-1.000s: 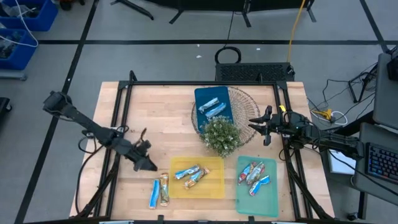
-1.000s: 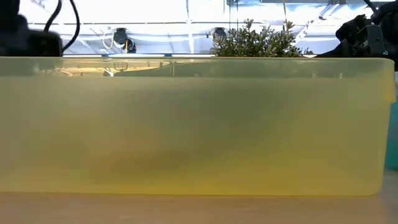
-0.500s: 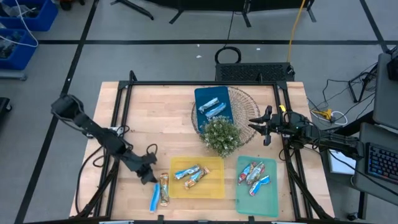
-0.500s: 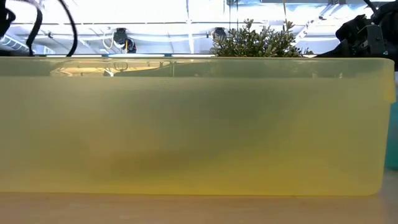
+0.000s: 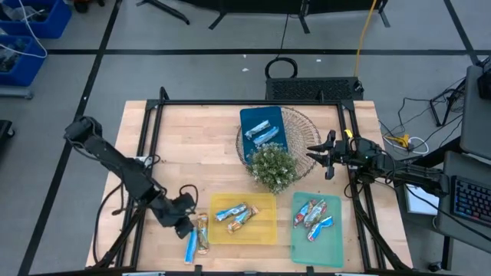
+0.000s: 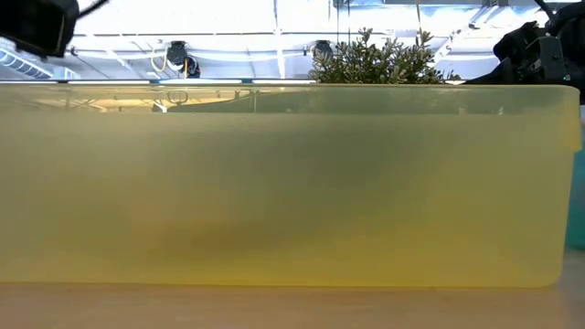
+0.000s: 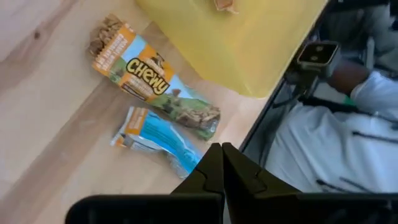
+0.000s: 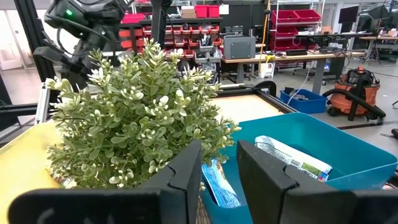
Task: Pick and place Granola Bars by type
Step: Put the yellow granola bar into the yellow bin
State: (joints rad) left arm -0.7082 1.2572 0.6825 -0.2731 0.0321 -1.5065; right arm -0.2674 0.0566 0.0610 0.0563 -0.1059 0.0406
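Beside the yellow tray [image 5: 265, 230], the left gripper [image 5: 184, 227] has crept closer to two loose Granola Bars [image 5: 196, 235].
Its fingers [image 7: 211, 168] are clenched empty (bars on the bench [image 5: 192, 153]); right gripper [image 5: 316, 153] waits, released, by the plant [image 5: 272, 169].

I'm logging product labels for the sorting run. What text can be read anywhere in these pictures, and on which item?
"CHEWY": on the orange and brown granola bar lying on the table beside the yellow tray, left wrist view.
Blue granola bar next to it: print too blurred to read.
Bars in the trays, high view: too small to read.
Nothing else is legible.
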